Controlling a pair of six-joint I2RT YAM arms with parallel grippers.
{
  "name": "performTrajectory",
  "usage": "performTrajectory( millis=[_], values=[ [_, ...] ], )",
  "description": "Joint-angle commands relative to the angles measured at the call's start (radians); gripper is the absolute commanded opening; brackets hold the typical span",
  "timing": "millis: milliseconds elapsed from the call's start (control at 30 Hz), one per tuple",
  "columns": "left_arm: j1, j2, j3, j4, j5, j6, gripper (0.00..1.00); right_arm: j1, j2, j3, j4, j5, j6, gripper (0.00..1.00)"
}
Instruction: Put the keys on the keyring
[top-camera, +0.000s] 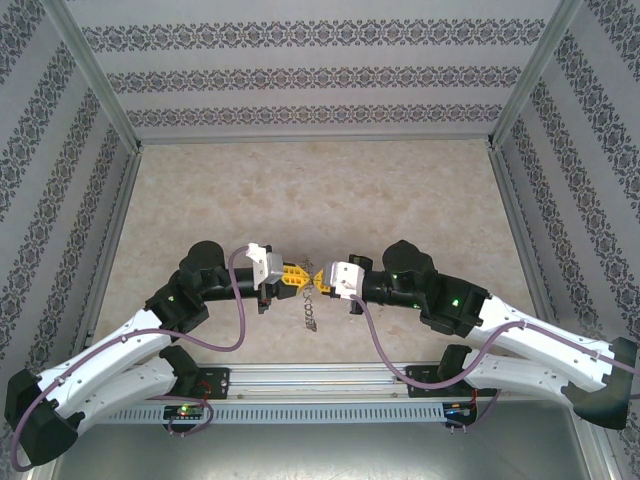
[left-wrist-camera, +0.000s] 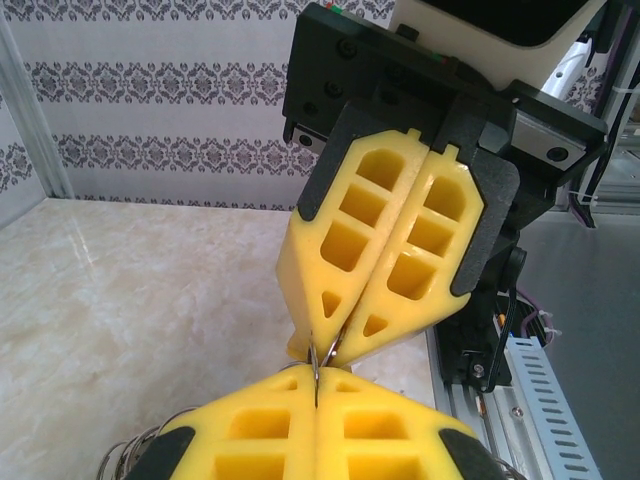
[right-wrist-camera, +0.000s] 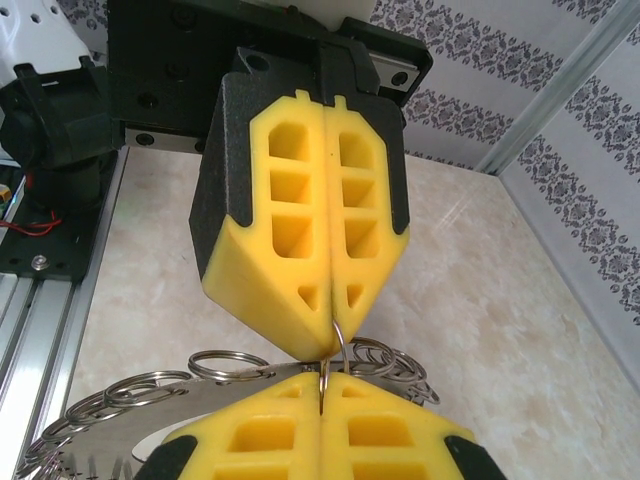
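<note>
My left gripper (top-camera: 298, 277) and right gripper (top-camera: 320, 279) meet tip to tip above the table (top-camera: 400, 200). Both are clamped on one thin loop of the keyring (top-camera: 310, 312), which dangles beneath them.

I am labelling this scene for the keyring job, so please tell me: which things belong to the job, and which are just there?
Belongs to the job: keyring, hanging limp; left gripper and right gripper, jaws shut on one of its wire loops.
Just there: table, purple cables, aluminium rail, patterned walls.
</note>
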Motion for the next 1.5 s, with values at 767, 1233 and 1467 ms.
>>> performTrajectory(
  millis=[767, 1233, 1467],
  values=[
    [-0.009, 0.003, 0.020, 0.077, 0.028, 0.013, 0.00, 0.011, -0.010, 0.027, 0.142, -0.121, 0.028, 0.00],
    [-0.011, 0.005, 0.022, 0.068, 0.022, 0.019, 0.00, 0.005, -0.007, 0.030, 0.161, -0.127, 0.037, 0.00],
    [-0.020, 0.007, 0.028, 0.046, 0.011, 0.034, 0.00, 0.004, 0.003, 0.041, 0.162, -0.120, 0.041, 0.00]
  ],
)
